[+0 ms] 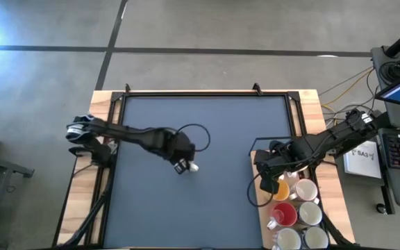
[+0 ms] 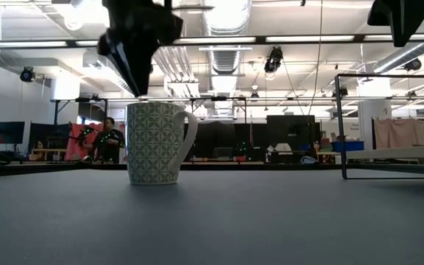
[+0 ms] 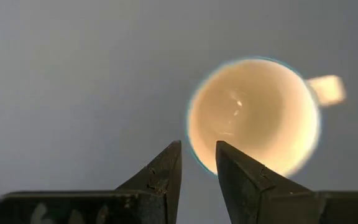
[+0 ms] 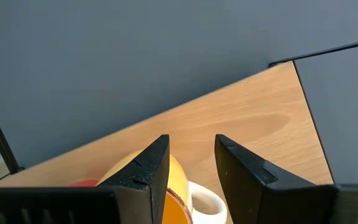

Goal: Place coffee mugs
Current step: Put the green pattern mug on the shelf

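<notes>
Dark grey table (image 1: pixel 207 132): white patterned ceramic mug (image 2: pixel 158 142) stands upright mid-table. Left gripper (image 3: pixel 197 163) hangs above its rim, fingers apart, holding nothing. Right gripper (image 4: pixel 191 163), open and empty, above orange mug (image 4: pixel 166 199) among waiting mugs, likely next pick.

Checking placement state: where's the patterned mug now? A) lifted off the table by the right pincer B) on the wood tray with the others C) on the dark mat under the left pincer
C: the patterned mug stands upright on the dark mat, left pincer just above its rim.
</notes>
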Available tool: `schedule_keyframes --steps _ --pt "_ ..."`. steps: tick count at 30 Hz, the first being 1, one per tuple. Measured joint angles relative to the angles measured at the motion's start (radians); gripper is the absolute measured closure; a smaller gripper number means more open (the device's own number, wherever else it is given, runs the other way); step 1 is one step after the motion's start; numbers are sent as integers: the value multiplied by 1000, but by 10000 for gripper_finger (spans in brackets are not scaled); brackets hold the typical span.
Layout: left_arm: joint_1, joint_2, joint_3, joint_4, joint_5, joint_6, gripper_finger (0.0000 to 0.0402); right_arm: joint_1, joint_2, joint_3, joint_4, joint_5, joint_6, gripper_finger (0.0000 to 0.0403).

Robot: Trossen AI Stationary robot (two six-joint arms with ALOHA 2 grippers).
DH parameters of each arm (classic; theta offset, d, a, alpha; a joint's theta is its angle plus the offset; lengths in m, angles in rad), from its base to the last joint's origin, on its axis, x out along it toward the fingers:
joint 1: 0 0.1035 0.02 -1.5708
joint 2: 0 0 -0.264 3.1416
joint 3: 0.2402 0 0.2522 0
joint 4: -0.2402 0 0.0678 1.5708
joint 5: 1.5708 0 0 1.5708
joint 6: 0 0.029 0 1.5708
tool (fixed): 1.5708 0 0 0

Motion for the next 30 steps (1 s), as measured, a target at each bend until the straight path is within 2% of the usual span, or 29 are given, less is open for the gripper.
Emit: schedule_keyframes --steps 8,23,26,30 --pt "90 38 0 35 58 88 319 0 0 0 5 -1 1 284" --pt "98 143 0 86 99 198 320 0 0 -1 10 0 -1 284" --pt "98 150 0 126 119 224 331 0 0 -1 13 0 0 284" --pt "98 151 0 189 163 234 379 0 0 -1 15 2 0 284"
